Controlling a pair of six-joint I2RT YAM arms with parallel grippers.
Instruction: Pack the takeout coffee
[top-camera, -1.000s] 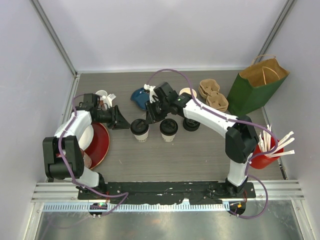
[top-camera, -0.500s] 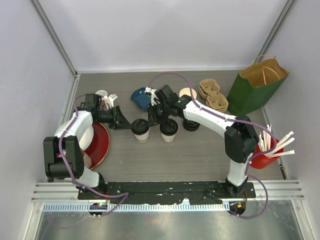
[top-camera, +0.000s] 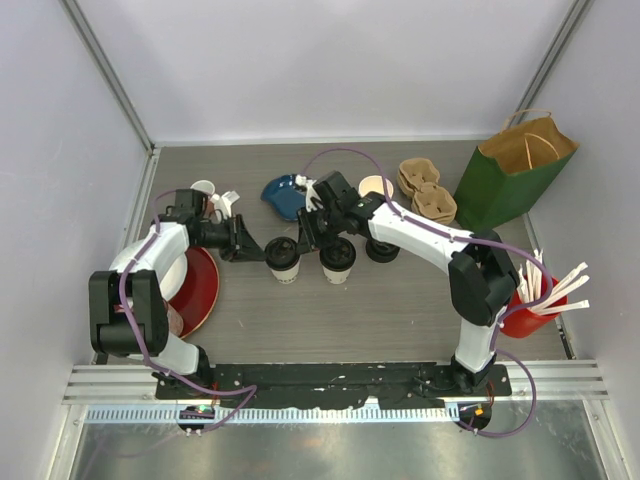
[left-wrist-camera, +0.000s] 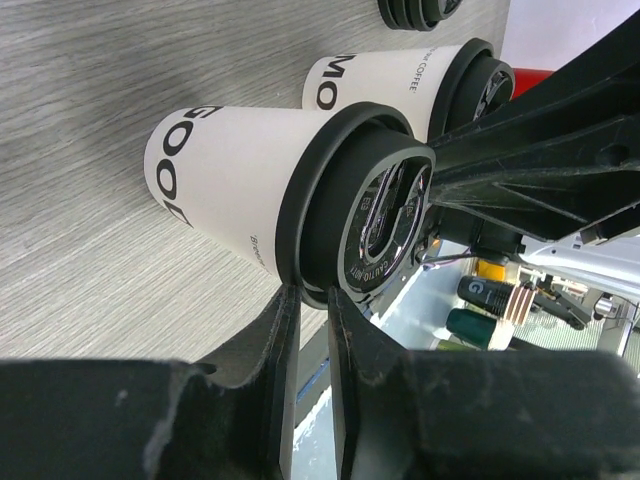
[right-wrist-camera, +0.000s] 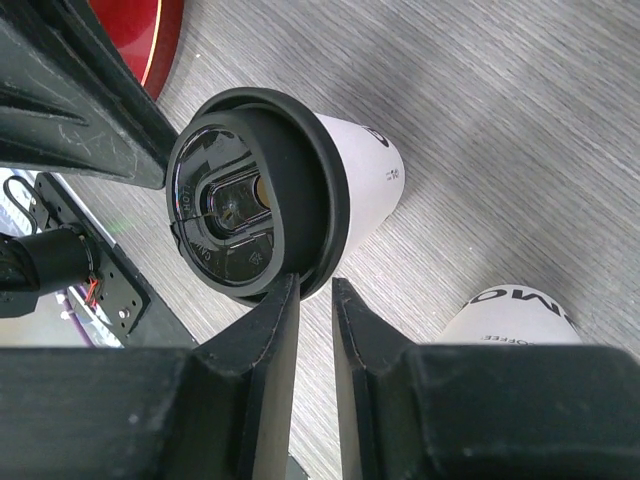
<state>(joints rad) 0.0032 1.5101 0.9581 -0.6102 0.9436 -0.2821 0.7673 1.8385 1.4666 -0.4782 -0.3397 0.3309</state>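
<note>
Cup (left-wrist-camera: 220, 180) marked "GOO", neighbour (left-wrist-camera: 390, 80) "COFFEE"; left fingers (left-wrist-camera: 275, 340), right fingers (right-wrist-camera: 270, 350) nearly closed on first's lid (left-wrist-camera: 365, 225).

The right hand (right-wrist-camera: 316, 290), fingers (right-wrist-camera: 280, 330) narrowly parted, meets the black lid (right-wrist-camera: 250, 205) capping a white cup (right-wrist-camera: 365, 185).

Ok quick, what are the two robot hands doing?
Left gripper: nearly shut, pressing the cup lid rim.
Right gripper: nearly shut, pressing the same rim.

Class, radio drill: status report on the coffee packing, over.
Left pincer, right pincer: both look pressed on lid rim of left cup. Cup upright, not yet packed. Second cup close beside; green bag far right.
</note>
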